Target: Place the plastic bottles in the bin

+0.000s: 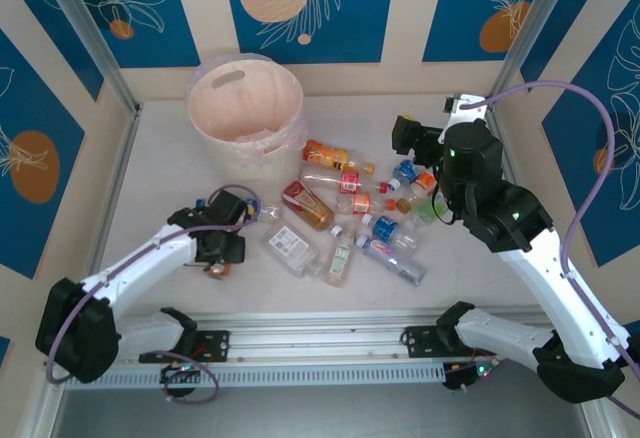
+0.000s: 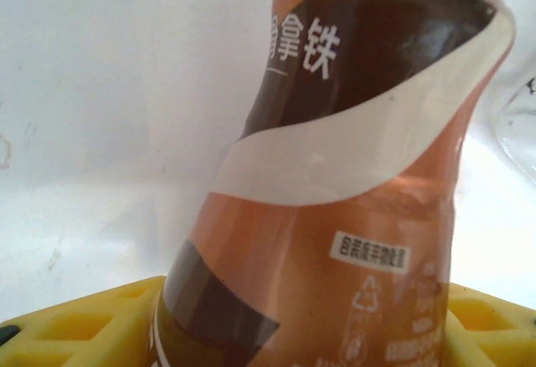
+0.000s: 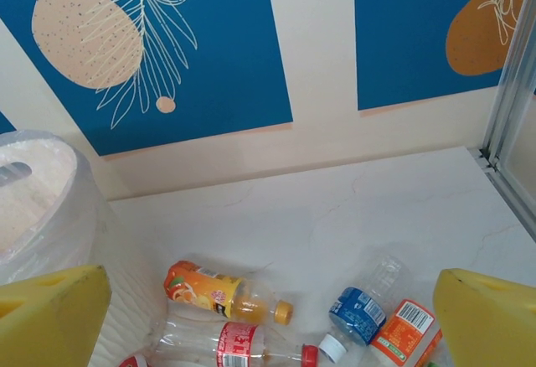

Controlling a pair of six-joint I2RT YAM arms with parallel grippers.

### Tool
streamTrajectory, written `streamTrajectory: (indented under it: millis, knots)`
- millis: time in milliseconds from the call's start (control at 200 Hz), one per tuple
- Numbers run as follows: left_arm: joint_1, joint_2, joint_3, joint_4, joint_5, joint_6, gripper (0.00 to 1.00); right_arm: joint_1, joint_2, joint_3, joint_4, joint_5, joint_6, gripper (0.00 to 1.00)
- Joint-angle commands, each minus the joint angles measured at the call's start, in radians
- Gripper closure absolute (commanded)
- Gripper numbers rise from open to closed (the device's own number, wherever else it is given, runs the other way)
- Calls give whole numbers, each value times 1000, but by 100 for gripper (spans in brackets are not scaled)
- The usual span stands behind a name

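The left gripper (image 1: 222, 250) has its yellow foam pads (image 2: 75, 325) pressed to either side of a clear plastic bottle of brown drink with a brown-and-white label (image 2: 352, 174), gripping it at the near left of the pale table (image 1: 160, 178). The right gripper (image 3: 268, 325) hangs with its yellow pads (image 3: 50, 317) spread wide and nothing between them. Below it lie an orange-labelled juice bottle with an orange cap (image 3: 219, 292), a clear red-labelled bottle (image 3: 234, 346) and a blue-labelled bottle with a white cap (image 3: 360, 310). These are part of the heap of plastic bottles (image 1: 318, 208) at mid-table. The round cream-pink plastic bin (image 1: 245, 108), lined with a clear bag, stands upright at the far left, just beside the heap.
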State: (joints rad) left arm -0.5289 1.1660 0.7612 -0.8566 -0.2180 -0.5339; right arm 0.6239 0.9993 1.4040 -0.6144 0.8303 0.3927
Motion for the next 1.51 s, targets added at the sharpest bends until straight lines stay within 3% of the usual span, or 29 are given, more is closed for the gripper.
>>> streamTrajectory:
  millis: [0, 340, 480, 625, 885, 1230, 1500]
  knots:
    - [-12, -92, 2, -101, -21, -72, 44, -6, -19, -7, 15, 30, -3, 1]
    - [-11, -295, 118, -237, -212, -193, 45, -8, -31, -16, -2, 28, -3, 1]
    - [-11, -328, 244, -221, -266, -158, 45, -9, -33, -19, -3, 17, -5, 1]
    - [-11, -292, 409, -153, -307, -38, 45, -9, -34, -25, -6, -4, 0, 1]
    - [-11, -22, 740, -35, -382, 250, 44, -8, -36, -33, -13, -47, 19, 1]
    - [35, 449, 1308, 62, -351, 637, 43, -2, -40, -36, -51, -79, 62, 1]
    - [91, 732, 1594, -31, -247, 762, 42, 6, -47, -42, -104, -71, 92, 1]
